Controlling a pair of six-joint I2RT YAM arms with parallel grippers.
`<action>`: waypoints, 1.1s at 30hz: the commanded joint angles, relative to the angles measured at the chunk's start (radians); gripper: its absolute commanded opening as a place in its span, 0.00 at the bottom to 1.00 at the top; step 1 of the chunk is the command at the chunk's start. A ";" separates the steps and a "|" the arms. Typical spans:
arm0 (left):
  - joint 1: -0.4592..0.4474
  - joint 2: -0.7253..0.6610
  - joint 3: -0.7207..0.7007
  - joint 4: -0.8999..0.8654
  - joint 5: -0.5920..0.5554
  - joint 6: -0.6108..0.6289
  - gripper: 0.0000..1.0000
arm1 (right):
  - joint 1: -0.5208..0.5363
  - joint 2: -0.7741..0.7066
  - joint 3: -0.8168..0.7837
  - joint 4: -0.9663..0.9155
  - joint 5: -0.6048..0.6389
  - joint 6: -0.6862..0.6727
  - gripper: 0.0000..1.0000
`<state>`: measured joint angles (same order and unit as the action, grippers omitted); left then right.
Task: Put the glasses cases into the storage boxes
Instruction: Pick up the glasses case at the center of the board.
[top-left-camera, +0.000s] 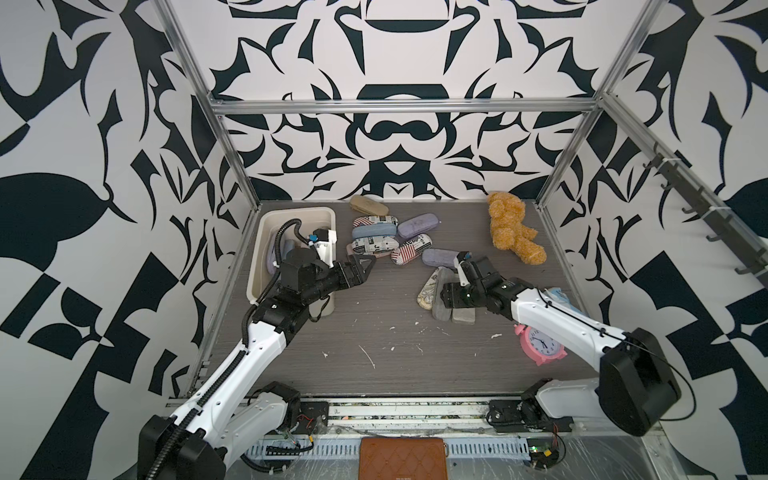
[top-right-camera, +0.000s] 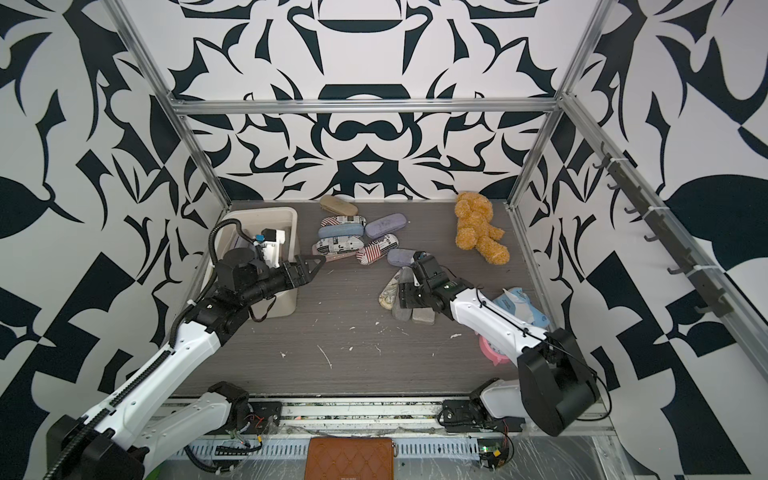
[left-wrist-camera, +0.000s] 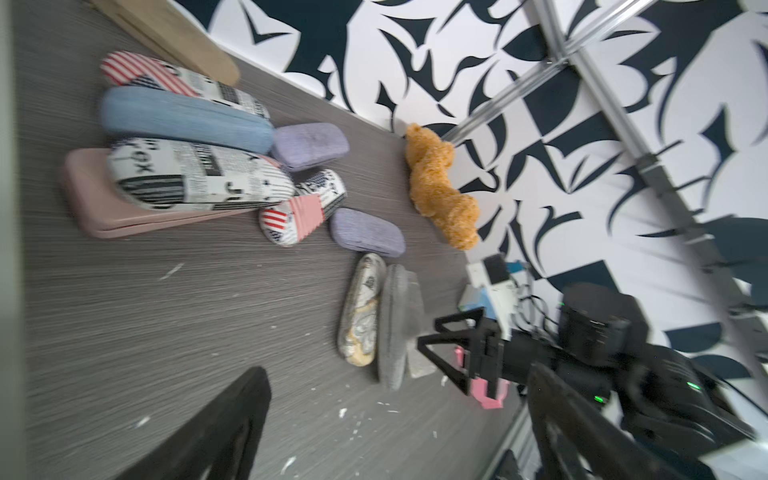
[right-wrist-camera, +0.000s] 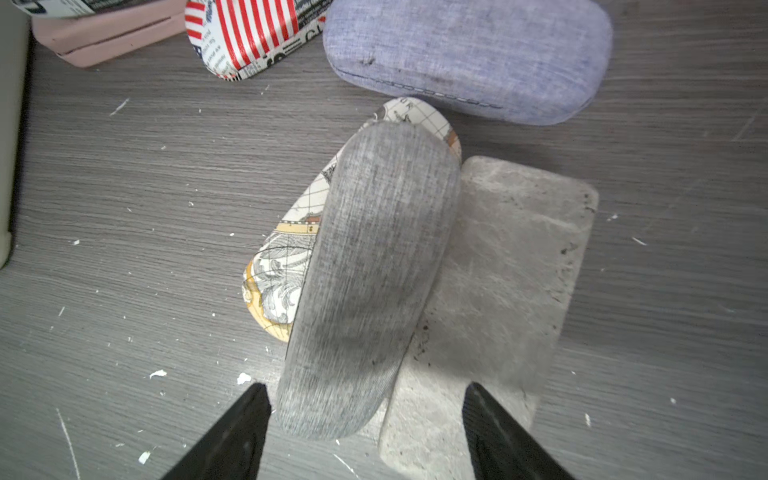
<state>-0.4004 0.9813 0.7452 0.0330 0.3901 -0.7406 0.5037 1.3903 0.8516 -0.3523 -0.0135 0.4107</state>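
left gripper (top-left-camera: 365, 266): jaws wide, empty, just beside storage box (top-left-camera: 299, 210) | right gripper (right-wrist-camera: 365, 432): jaws apart, straddling the grey case (right-wrist-camera: 365, 270) end, gripping nothing (it leans on map-print case (right-wrist-camera: 286, 266)) | other glasses cases (top-left-camera: 374, 243): clustered on table (top-left-camera: 374, 340)

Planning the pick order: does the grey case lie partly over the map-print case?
Yes, in the right wrist view the grey case covers one long edge of the map-print case.
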 joint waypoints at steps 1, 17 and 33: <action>0.001 -0.014 -0.016 0.117 0.138 -0.088 0.99 | -0.024 0.071 0.082 0.039 -0.014 -0.031 0.77; 0.000 0.005 -0.023 0.115 0.191 -0.063 0.99 | -0.126 0.256 0.150 0.164 -0.264 -0.025 0.55; -0.011 0.078 -0.016 0.197 0.293 -0.115 1.00 | -0.136 0.363 0.208 0.146 -0.229 -0.031 0.62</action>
<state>-0.4072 1.0718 0.7288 0.2012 0.6601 -0.8429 0.3717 1.7660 1.0321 -0.1822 -0.2424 0.3752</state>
